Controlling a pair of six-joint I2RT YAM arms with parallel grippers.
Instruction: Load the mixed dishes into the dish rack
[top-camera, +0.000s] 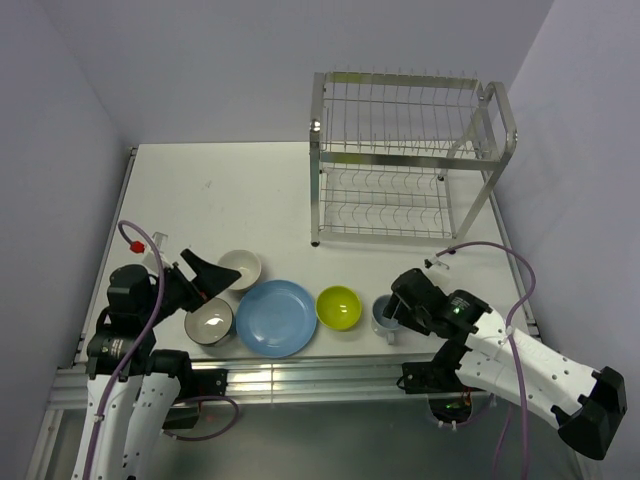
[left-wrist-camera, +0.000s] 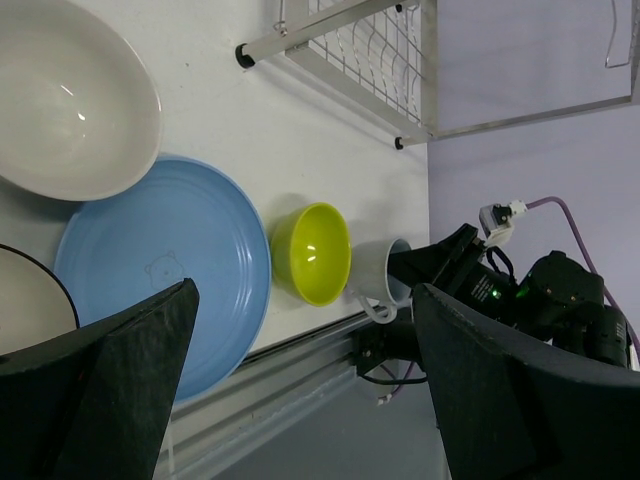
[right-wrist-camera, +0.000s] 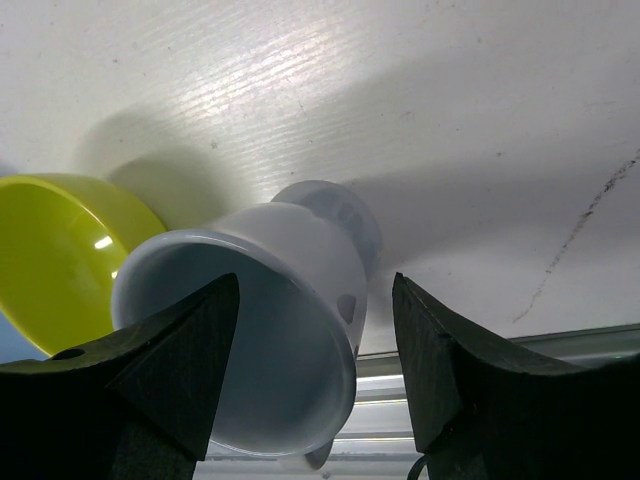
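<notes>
Pale blue-grey mug (right-wrist-camera: 285, 235) sits on the table (top-camera: 200, 190), well out from the dish rack's (top-camera: 410, 160) near side; right gripper (right-wrist-camera: 316, 285) fingers spread, mug's rim wall between them, not clamped. From there lime-green bowl (top-camera: 339, 307), blue plate (top-camera: 276, 317), dark bowl (top-camera: 209, 322) and cream bowl (top-camera: 240, 268) trail away past the rack's left end. Left gripper (left-wrist-camera: 302, 295), fingers wide apart, hangs farthest from the rack, over the cream and dark bowls

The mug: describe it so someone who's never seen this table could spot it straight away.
On the white table, look along the near edge, in front of the wire rack. The mug is the rightmost dish there, beside the lime-green bowl, at the open right gripper. It alone is pale blue-grey with a handle.
</notes>
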